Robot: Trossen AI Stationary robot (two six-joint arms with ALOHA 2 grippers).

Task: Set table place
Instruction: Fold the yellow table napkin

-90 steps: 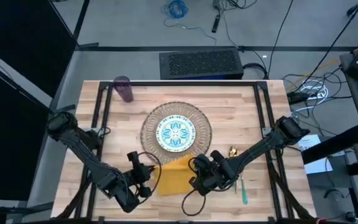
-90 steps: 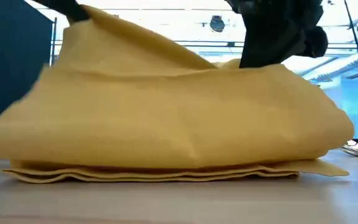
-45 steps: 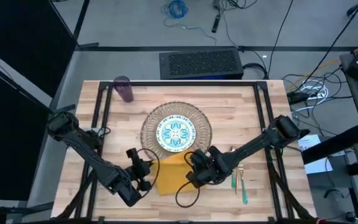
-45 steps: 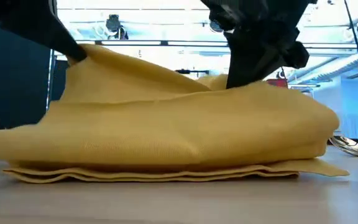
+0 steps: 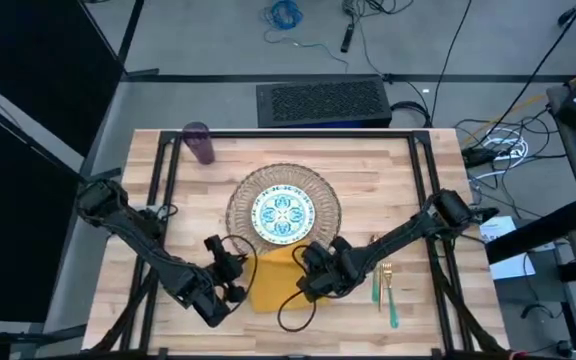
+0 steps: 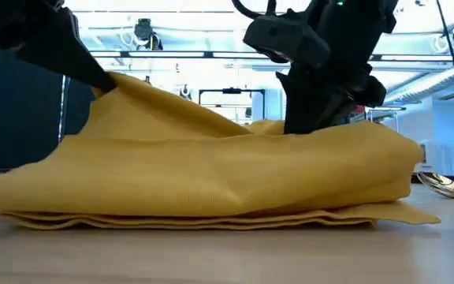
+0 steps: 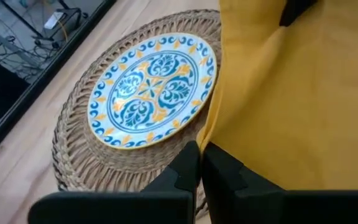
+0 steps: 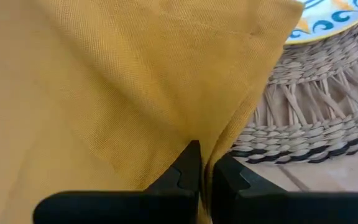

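Note:
The mustard-yellow napkin [image 5: 274, 281] lies folded in several layers near the table's front edge, just in front of the woven mat [image 5: 240, 224] and the teal-patterned plate [image 5: 283, 213]. Its far edge reaches the mat's near rim. My left gripper [image 5: 238, 281] is shut on the napkin's left side, my right gripper [image 5: 308, 277] on its right side. The upper layers [image 6: 211, 150] are raised in a hump over the bottom layers on the wood. A gold fork and spoon with teal handles [image 5: 383, 285] lie to the right. The purple cup [image 5: 200, 143] stands at the far left. My left gripper pinches the napkin's edge [image 7: 211, 134] next to the mat between its two fingers, coming from the table's left. That raised corner [image 6: 105, 83] is held above the table, and the cloth slopes down from it. My right gripper pinches an edge of the napkin's upper layers [image 8: 219, 146] on its right side, beside the mat's rim. The fingers come slanting down from the right. The held cloth [image 6: 314, 130] is lifted while the bottom layers stay on the wood.
The table's black frame rails [image 5: 164, 170] run along the left, right and far sides. Bare wood shows left of the mat [image 5: 190, 215] and at the far right [image 5: 388, 180]. A dark box [image 5: 323, 103] and cables lie on the floor beyond the far edge.
The right gripper has gone a little toward the table's left edge, both still shut on the napkin. The raised upper layers have shifted left with it and sunk lower, while the bottom layers stayed on the wood. The right arm has drawn partly off the fork and spoon, which now show more.

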